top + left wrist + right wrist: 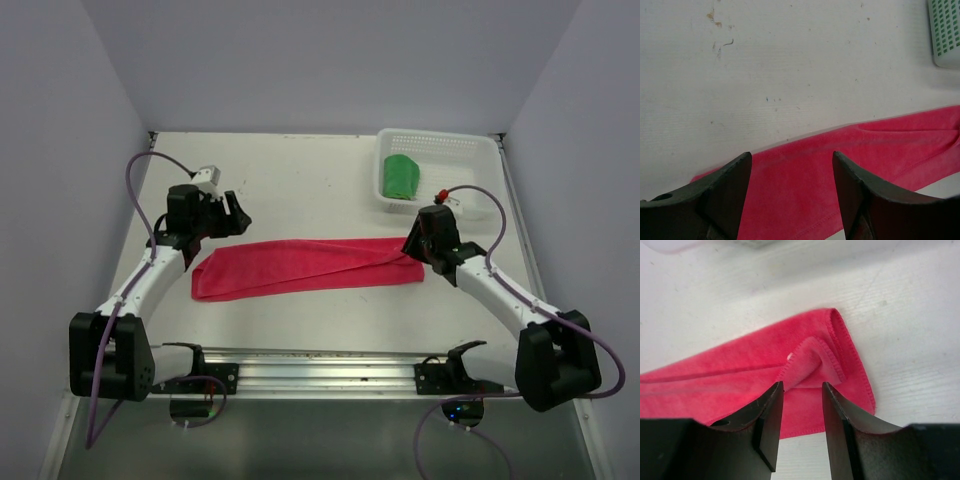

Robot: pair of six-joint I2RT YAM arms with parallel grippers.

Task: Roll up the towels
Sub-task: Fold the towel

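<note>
Pink-red towel [305, 266], flat strip, right tool [801, 386] parted — at its end

No legible txt/labels in any view.

A robot lab booth: plain walls [300, 60] box in a white table [300, 180].

Pink-red towel [300, 265] lies flat as a long folded strip; green towel [401, 176] sits bundled in the basket [437, 136].
</note>
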